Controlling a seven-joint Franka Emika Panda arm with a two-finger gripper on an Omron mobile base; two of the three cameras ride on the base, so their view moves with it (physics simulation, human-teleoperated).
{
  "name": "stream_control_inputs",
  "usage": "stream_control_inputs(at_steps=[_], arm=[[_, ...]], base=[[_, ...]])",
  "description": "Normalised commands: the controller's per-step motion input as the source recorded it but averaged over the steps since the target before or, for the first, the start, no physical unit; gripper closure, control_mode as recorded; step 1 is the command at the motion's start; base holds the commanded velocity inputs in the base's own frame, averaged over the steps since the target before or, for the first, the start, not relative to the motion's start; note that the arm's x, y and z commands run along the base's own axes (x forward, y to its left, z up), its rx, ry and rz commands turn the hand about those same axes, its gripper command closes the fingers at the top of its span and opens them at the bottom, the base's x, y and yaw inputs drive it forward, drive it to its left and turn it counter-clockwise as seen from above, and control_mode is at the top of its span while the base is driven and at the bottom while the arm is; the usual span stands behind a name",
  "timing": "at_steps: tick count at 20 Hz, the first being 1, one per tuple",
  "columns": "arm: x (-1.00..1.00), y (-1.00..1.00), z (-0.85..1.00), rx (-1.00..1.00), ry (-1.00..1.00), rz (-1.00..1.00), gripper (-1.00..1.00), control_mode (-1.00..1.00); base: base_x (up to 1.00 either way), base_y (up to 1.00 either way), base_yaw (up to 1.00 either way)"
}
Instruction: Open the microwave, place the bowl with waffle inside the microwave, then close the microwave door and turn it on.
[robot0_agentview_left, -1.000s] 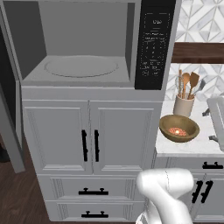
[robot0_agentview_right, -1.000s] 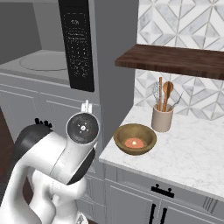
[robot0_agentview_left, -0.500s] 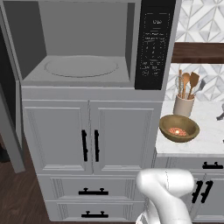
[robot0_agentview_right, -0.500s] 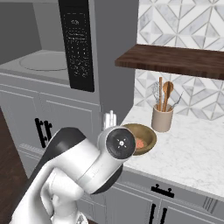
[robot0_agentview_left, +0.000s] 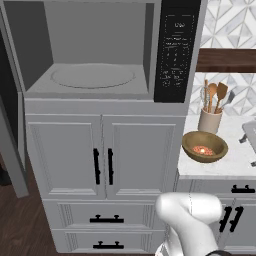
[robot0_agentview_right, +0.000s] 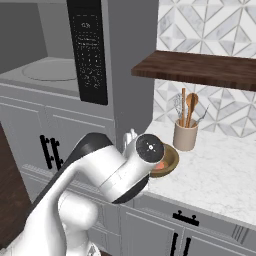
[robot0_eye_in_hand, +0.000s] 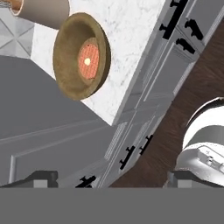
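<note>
**Desk:** What does the kitchen show?

**Caption writer:** The large grey built-in microwave (robot0_agentview_left: 100, 55) stands open, its grey cavity and round turntable (robot0_agentview_left: 93, 76) bare. The shallow round brown wooden bowl (robot0_agentview_left: 204, 146) with the small reddish-orange waffle (robot0_agentview_left: 202, 150) sits on the white marble surface (robot0_agentview_right: 225, 165), just right of the black button panel (robot0_agentview_left: 174, 50) and in front of the beige utensil cup of wooden spoons (robot0_agentview_left: 210, 119).

**Desk:** And the claw?

**Caption writer:** In the hand view its two dark finger tips (robot0_eye_in_hand: 41, 177) stand spread wide, gripping nothing. The bowl sits well off from them, toward the top left of that view, seen nearly from above. In the right base view the white arm's wrist (robot0_agentview_right: 149, 148) hangs in front of the bowl, hiding part of it.

**Desk:** So which step is under way?

**Caption writer:** By all appearances, the reach for the bowl; opening the microwave looks done.

**Desk:** What does a good pickup call for?

**Caption writer:** Likely bringing the claw over the near rim (robot0_eye_in_hand: 104, 57), one tip inside and one outside the wall, clear of the waffle and the utensil cup. Keeping the bowl level on the lift should keep the food in place, and the bowl must clear the cavity's side wall beside the panel on the way to the turntable.
</note>
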Motion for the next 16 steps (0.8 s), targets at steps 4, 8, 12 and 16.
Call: stream_control_inputs(at_steps=[4,8,12,16], arm=[[0.42,-0.04,-0.38,-0.05,0.04,0.06,-1.00,-1.00],[0.34,-0.23,-0.42,0.00,0.00,0.07,-1.00,-1.00],[0.40,-0.13,-0.36,0.00,0.00,0.07,-1.00,-1.00],[0.45,-0.18,-0.40,0.00,0.00,0.06,-1.00,-1.00]], base=[[0.00,0.00,0.00],[0.00,0.00,0.00],[0.00,0.00,0.00],[0.00,0.00,0.00]])
